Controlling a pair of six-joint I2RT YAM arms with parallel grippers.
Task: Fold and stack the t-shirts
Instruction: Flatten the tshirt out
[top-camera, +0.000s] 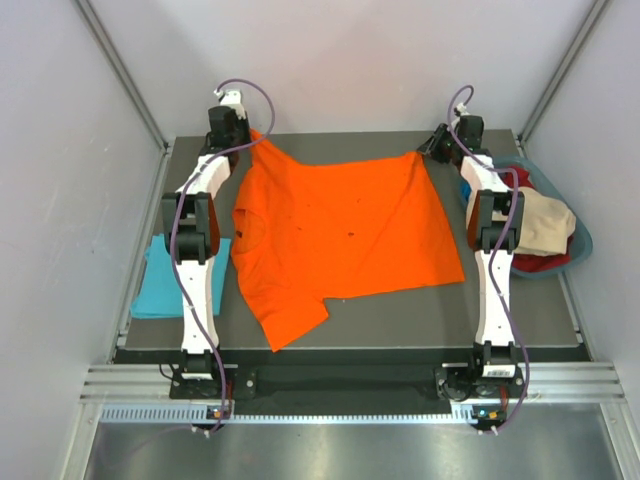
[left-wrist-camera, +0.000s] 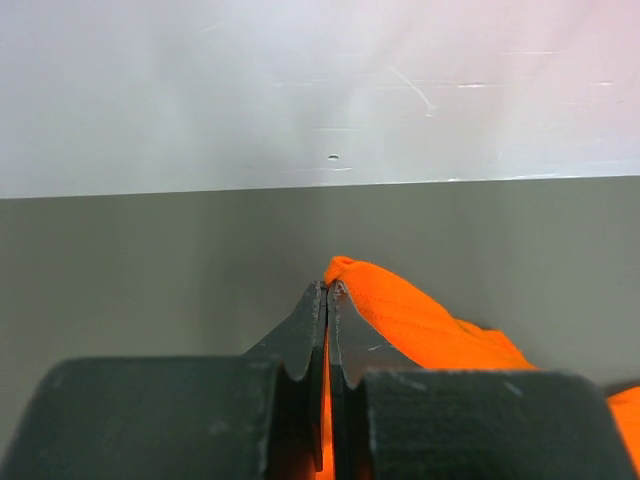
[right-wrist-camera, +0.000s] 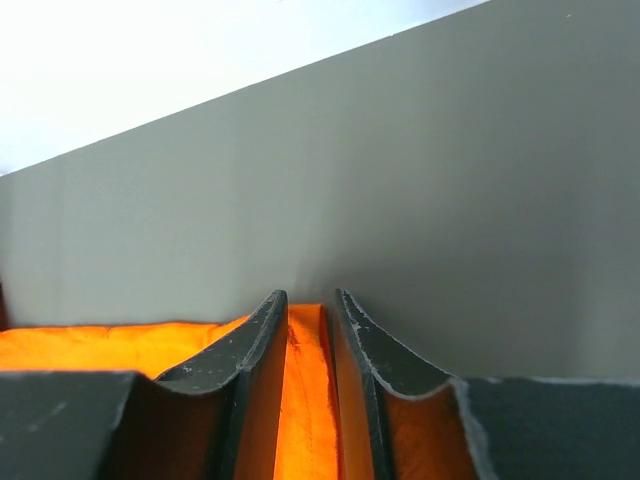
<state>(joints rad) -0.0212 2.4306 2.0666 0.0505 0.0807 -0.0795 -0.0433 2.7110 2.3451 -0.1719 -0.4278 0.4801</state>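
The orange t-shirt lies spread over the dark table, one sleeve hanging toward the near edge. My left gripper is shut on its far left corner; in the left wrist view the jaws meet with orange cloth pinched between them. At the far right corner, my right gripper is about to grip a fold. There its jaws stand slightly apart, with the cloth in the gap. The turquoise t-shirt lies folded at the table's left edge, under the left arm.
A blue basket holding beige and red clothes sits on the table's right side, beside the right arm. White walls enclose the table at the back and both sides.
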